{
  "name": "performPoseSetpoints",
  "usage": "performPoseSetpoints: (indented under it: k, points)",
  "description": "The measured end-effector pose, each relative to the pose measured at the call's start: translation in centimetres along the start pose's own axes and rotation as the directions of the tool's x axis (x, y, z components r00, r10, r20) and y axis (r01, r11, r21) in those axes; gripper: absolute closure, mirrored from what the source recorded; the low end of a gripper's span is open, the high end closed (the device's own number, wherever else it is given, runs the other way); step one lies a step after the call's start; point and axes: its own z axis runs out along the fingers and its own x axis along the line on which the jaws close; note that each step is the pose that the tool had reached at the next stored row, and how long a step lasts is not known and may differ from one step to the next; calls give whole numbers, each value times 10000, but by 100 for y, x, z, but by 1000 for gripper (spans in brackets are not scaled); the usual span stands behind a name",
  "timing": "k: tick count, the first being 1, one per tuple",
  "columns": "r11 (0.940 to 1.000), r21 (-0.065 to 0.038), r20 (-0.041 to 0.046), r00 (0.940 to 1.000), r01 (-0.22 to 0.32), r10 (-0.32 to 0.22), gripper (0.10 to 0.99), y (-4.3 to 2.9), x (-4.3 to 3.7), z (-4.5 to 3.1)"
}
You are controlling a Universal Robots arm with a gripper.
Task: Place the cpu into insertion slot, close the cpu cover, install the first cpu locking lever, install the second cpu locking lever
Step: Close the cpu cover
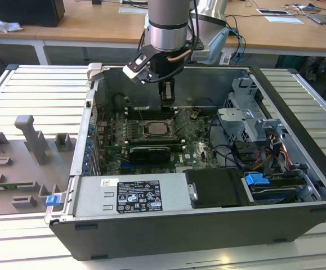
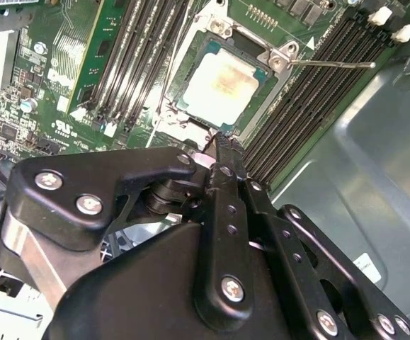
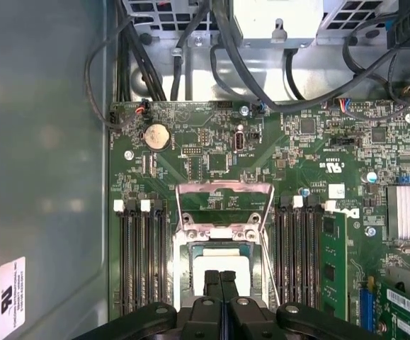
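Observation:
The cpu (image 2: 222, 81) lies flat in the insertion slot (image 2: 260, 100) on the green motherboard, silver top up; it also shows in the first wrist view (image 3: 222, 263) and the exterior view (image 1: 154, 128). The cpu cover (image 3: 222, 188) stands tilted up from its hinge, with the board visible through its window. A thin locking lever (image 2: 332, 64) sticks out free beside the slot. My gripper (image 2: 221, 142) hangs just above the slot's edge, fingers shut together with nothing between them, seen in both wrist views (image 3: 221, 280) and from outside (image 1: 166, 104).
Long memory slots (image 3: 141, 262) flank the socket on both sides. A black ribbed card (image 1: 148, 153) lies in front of it. The case wall (image 2: 360, 177) stands close by. Cables (image 3: 190, 42), a drive cage (image 1: 247, 112) and the power supply (image 1: 132, 194) crowd the case.

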Motion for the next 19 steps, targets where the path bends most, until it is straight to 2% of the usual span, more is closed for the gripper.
performPoseSetpoints:
  k: [13, 19]
  points:
    - [10000, 4, 0, 10000, 0, 0, 980, 102, 1, 5]
    - [10000, 8, 0, 10000, 0, 0, 980, 173, 2, 9]
